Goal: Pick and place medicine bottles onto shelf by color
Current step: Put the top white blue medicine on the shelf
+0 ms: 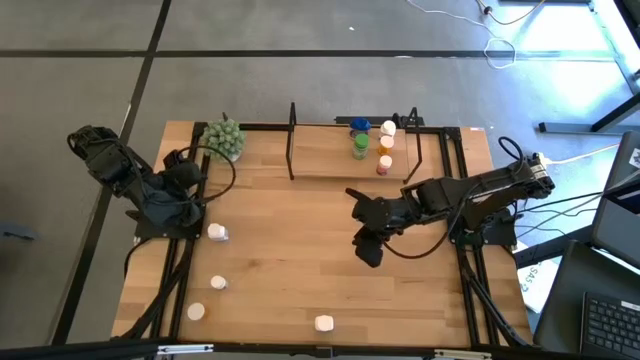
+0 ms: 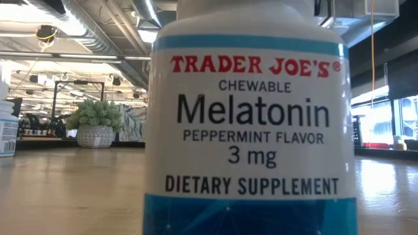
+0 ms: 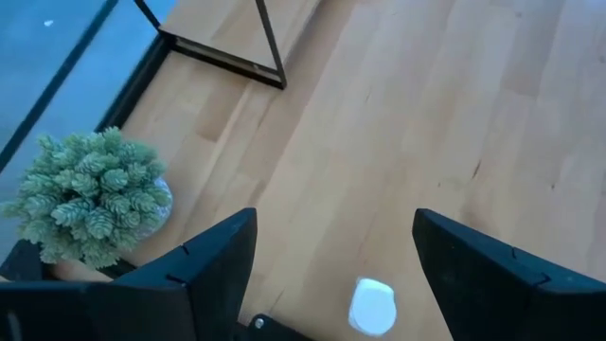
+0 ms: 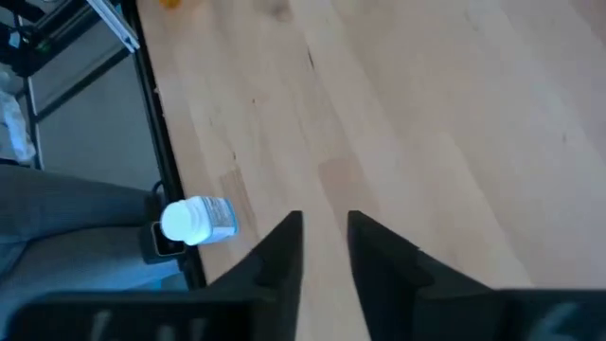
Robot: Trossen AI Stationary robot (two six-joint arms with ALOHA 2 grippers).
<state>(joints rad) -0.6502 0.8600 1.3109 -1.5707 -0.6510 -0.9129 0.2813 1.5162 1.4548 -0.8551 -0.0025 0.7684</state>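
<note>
The shelf (image 1: pixel 340 168) stands at the table's far side and carries blue (image 1: pixel 359 126), white (image 1: pixel 388 128), green (image 1: pixel 359 150), orange (image 1: pixel 386 146) and pink-red (image 1: pixel 383 166) bottles. White bottles stand on the table at the left (image 1: pixel 217 232), (image 1: pixel 218 283), (image 1: pixel 195 311) and at the near edge (image 1: pixel 323 323). My left gripper (image 1: pixel 198 210) is open and empty above the nearest left bottle (image 3: pixel 371 308). My right gripper (image 1: pixel 368 250) hangs over the table's middle, fingers (image 4: pixel 284 248) nearly together and empty.
A green spiky plant ball (image 1: pixel 225 139) sits on the table left of the shelf and also shows in the left wrist view (image 3: pixel 90 194). The near-edge bottle (image 2: pixel 251 130) fills the low view and shows in the right wrist view (image 4: pixel 196 220). Bare wood lies between the arms.
</note>
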